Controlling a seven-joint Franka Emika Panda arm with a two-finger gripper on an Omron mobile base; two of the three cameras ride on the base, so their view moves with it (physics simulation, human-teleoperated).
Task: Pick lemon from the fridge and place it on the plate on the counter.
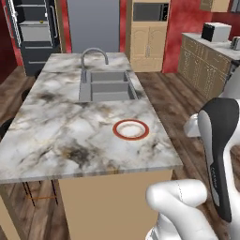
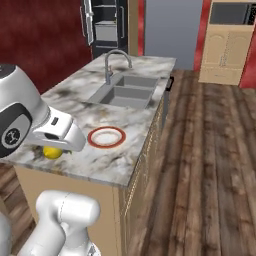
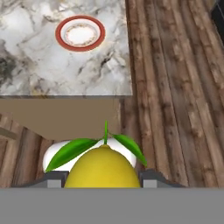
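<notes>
The lemon (image 3: 103, 168), bright yellow with green leaves, sits between my gripper's (image 3: 103, 179) two dark fingers (image 3: 151, 177), which are shut on it. In the right base view the lemon (image 2: 52, 152) hangs under my hand, near the front left part of the marble counter (image 2: 130, 117). The white plate with a red-brown rim (image 3: 80, 33) lies ahead on the counter (image 3: 43, 70), apart from the lemon. It also shows near the counter's front right (image 1: 131, 129) and beside my hand (image 2: 106, 136). The black fridge (image 1: 33, 33) stands open at the far end (image 2: 105, 25).
A grey double sink (image 1: 108, 85) with an arched tap (image 1: 93, 56) takes up the counter's middle. Wood floor (image 2: 205, 150) runs along the right side. A wall counter with appliances (image 1: 211, 47) stands at the far right, and a grey tall panel (image 1: 93, 26) stands beside the fridge.
</notes>
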